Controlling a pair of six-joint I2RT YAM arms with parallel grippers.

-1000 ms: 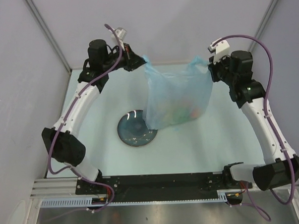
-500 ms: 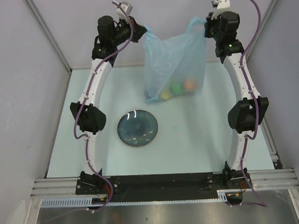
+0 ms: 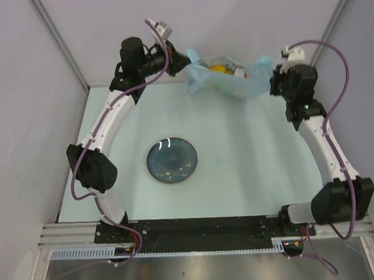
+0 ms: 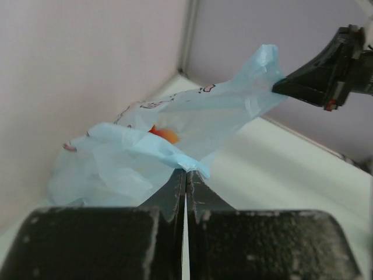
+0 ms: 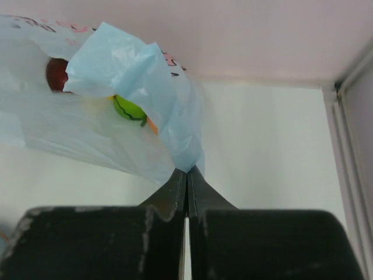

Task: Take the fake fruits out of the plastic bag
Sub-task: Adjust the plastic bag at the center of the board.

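Note:
The light blue plastic bag [image 3: 227, 76] hangs stretched between my two grippers at the back of the table, slung low and wide. My left gripper [image 3: 186, 60] is shut on its left edge, and my right gripper [image 3: 272, 79] is shut on its right edge. A yellow fruit [image 3: 220, 68] shows through the bag from above. In the left wrist view the bag [image 4: 192, 122] holds an orange fruit [image 4: 166, 135], pinched at my left gripper [image 4: 186, 172]. In the right wrist view the bag [image 5: 87, 128] shows a green fruit [image 5: 129, 109] and a dark red apple [image 5: 56, 73], pinched at my right gripper [image 5: 187, 171].
A dark round plate [image 3: 172, 160] lies on the pale table [image 3: 256, 168], left of centre and in front of the bag. Grey walls close the back and both sides, with the bag close to the back wall.
The right gripper has come down from its high, raised pose. The bag, which hung tall with fruits at its bottom, now sags short and wide between them. The right arm has swung out to the right.

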